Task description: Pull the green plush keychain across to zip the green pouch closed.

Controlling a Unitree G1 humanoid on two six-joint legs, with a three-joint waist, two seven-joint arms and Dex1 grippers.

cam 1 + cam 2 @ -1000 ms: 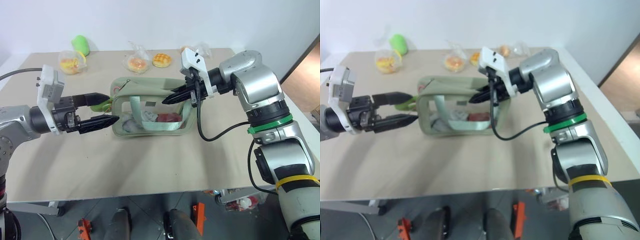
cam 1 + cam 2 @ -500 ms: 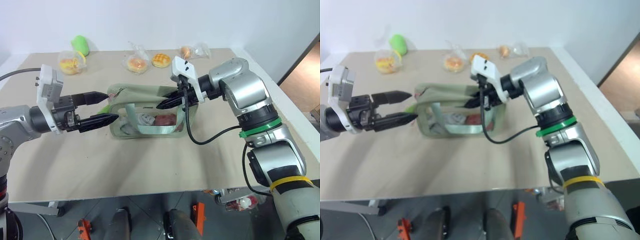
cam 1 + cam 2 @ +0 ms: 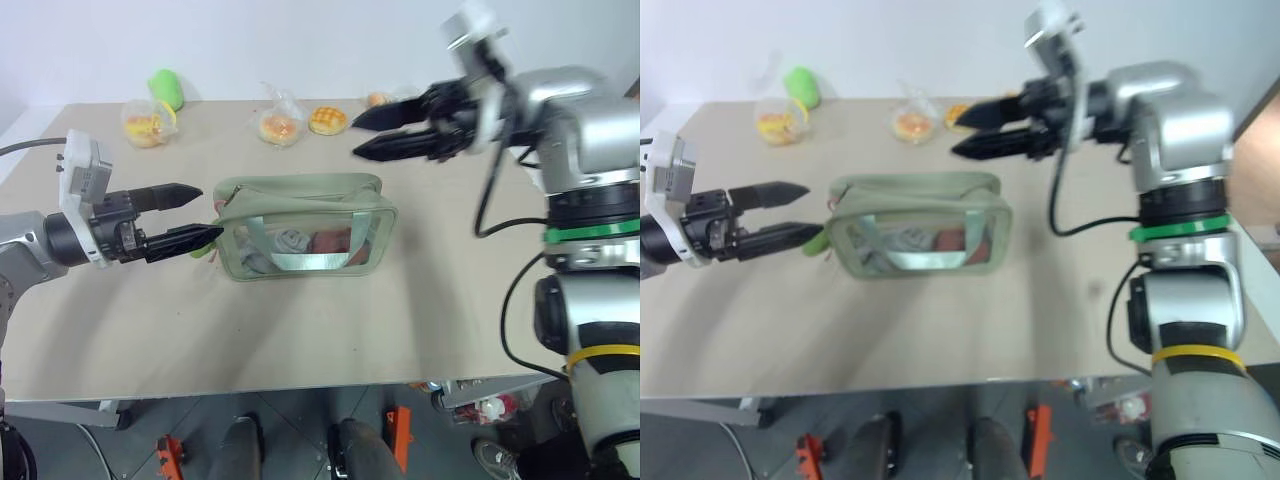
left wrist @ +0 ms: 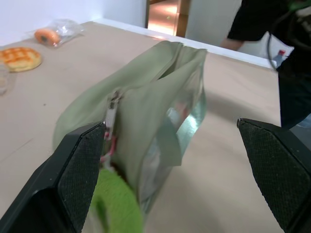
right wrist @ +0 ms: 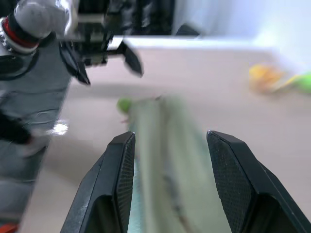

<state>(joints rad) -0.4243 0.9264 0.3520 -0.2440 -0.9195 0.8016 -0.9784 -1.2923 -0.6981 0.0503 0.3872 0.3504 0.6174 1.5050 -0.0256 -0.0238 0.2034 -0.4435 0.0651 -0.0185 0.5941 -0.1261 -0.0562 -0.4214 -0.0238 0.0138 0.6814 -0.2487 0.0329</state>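
The green pouch (image 3: 303, 225) sits mid-table (image 3: 300, 330), the green plush keychain (image 3: 207, 246) at its left end. Bagged buns (image 3: 280, 125) lie behind it.

The sage-green pouch (image 3: 300, 225) stands upright, seemingly unzipped, green plush keychain (image 4: 114, 204) at its end.

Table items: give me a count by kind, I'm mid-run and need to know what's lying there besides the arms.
Green pouch: 1
Green plush keychain, at the pouch's zipper pull: 1
Bagged buns: 3
Loose bun: 1
Rounder green object behind the far-left bag: 1
Total: 7
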